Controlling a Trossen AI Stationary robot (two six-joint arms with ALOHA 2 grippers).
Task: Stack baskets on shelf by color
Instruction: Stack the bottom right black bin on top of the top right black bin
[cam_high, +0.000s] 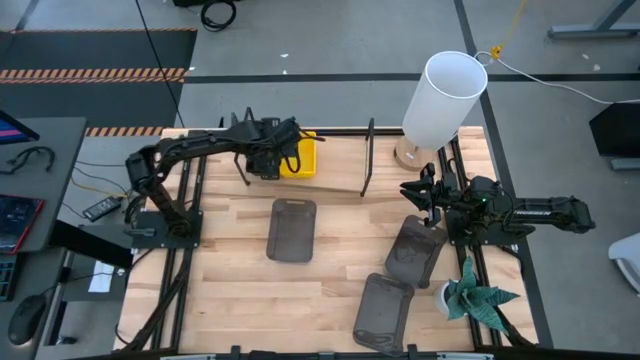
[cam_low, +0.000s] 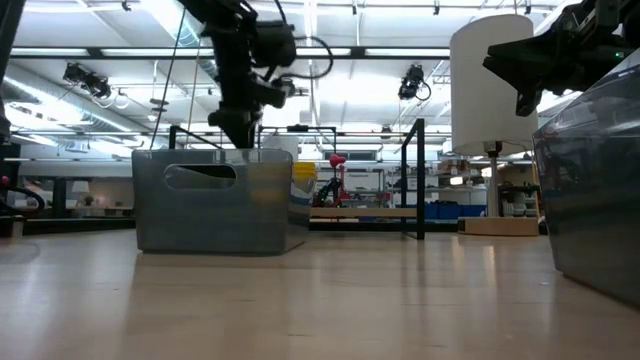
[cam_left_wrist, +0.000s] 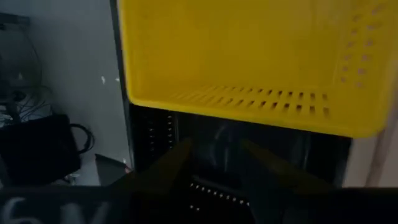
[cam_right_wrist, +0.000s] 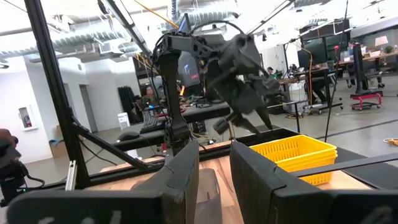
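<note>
A yellow basket (cam_high: 301, 156) (cam_left_wrist: 249, 56) sits on the light-wood shelf (cam_high: 338, 170) at the table's far side. A black basket (cam_left_wrist: 155, 134) lies right beside it. My left gripper (cam_high: 266, 150) (cam_left_wrist: 214, 165) hovers over that black basket with its fingers apart. Three dark grey baskets lie on the tabletop: one in the middle (cam_high: 292, 230) and two to the right (cam_high: 415, 250) (cam_high: 382, 310). My right gripper (cam_high: 421, 192) (cam_right_wrist: 214, 171) is open and holds nothing, just beyond the far end of the right-hand grey basket. My left gripper comes down slanting over the black basket's rim (cam_left_wrist: 205, 190), which shows between its two fingers. I cannot tell whether the fingers touch it.
A white lamp (cam_high: 445, 98) stands at the shelf's right end, close to my right arm. A green paper plant (cam_high: 475, 297) sits near the table's right edge. Black wire frames (cam_high: 367, 158) rise from the shelf. There is bare tabletop left of the middle grey basket.
</note>
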